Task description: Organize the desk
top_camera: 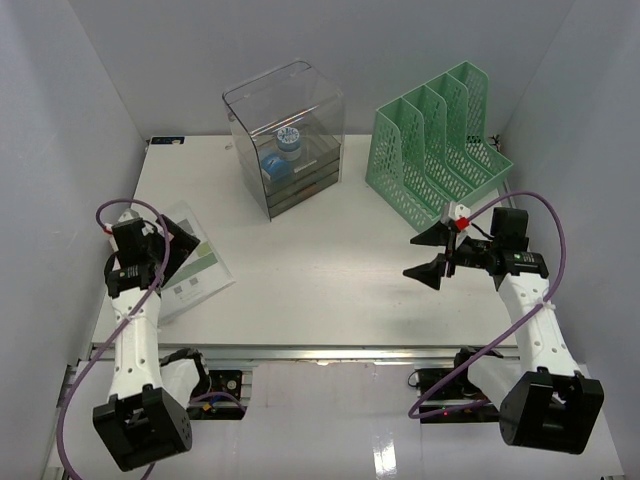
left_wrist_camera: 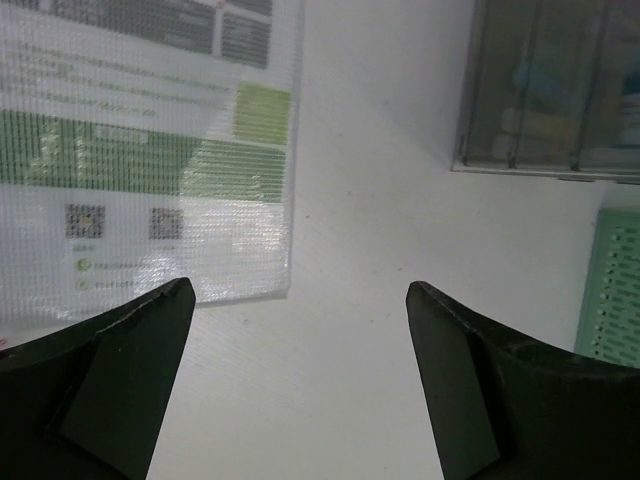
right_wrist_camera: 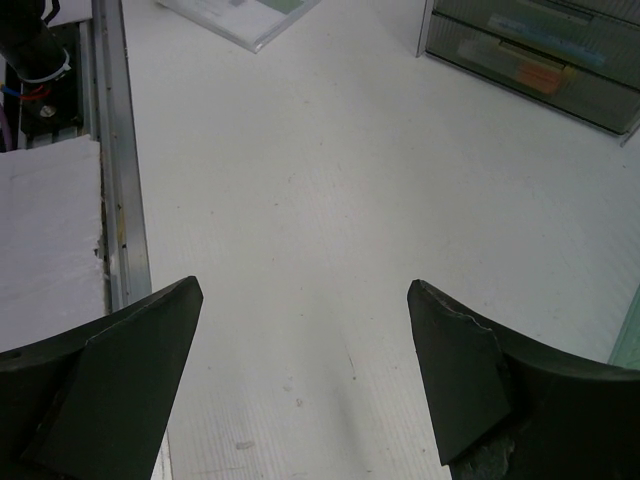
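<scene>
The desk (top_camera: 320,270) is a wide white tabletop with a metal rail (top_camera: 330,352) along its front edge. A printed green-and-white sheet in a clear sleeve (top_camera: 195,265) lies flat at the left. My left gripper (top_camera: 172,248) hovers over the sheet's right edge (left_wrist_camera: 140,150), open and empty, with bare desk between its fingers. My right gripper (top_camera: 412,256) is open and empty above bare desk (right_wrist_camera: 300,200) at the right, pointing left, just in front of the green rack.
A clear smoky plastic drawer box (top_camera: 290,140) stands at the back centre with blue round items (top_camera: 285,150) inside; it also shows in both wrist views (left_wrist_camera: 550,90) (right_wrist_camera: 540,50). A green mesh file rack (top_camera: 440,150) stands at the back right. White walls enclose the desk.
</scene>
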Motion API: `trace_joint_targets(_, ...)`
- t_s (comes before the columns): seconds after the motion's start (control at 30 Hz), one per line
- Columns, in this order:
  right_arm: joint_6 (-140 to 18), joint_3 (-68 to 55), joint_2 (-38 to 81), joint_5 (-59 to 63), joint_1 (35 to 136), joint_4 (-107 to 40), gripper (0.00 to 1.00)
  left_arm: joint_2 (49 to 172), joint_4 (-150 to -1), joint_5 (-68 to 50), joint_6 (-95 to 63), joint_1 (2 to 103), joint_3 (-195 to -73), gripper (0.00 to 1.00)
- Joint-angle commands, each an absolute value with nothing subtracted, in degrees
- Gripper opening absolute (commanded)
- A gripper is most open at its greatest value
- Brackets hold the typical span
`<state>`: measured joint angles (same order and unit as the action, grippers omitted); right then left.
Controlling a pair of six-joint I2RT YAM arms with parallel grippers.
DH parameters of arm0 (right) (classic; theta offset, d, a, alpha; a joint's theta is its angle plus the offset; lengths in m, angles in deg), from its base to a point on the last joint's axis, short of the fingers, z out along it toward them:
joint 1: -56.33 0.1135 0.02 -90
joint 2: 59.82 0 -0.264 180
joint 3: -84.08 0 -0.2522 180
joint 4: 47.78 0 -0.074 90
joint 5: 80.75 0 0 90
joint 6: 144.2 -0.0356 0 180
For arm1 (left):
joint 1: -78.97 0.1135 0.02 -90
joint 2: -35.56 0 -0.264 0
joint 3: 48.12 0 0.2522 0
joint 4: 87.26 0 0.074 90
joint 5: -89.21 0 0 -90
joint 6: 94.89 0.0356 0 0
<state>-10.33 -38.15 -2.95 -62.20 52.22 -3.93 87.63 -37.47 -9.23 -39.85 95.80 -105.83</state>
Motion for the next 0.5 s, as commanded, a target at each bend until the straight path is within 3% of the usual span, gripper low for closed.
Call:
trace_joint_targets(0.0,-11.7,-37.6,-0.1,-62.3,58.4,-1.7,0.90,78.7,-41.1,-19.2,-39.9,94.6,-100.3,0.98)
trace_joint_targets(0.1,-13.2,-36.4,2.0,-49.1,68.3,-2.4,0.91,73.7,-41.4,-16.7,-39.9,94.0,-96.9,0.98)
trace_joint_targets(0.23,-16.9,-33.7,6.7,-42.9,78.4,-4.1,0.91,73.5,-40.7,-8.8,-41.1,93.9,-97.7,0.98)
trace_joint_targets(0.47,-25.4,-23.6,17.7,-34.4,88.3,-4.2,0.90,89.5,-43.3,0.7,-40.6,97.8,-102.0,0.98)
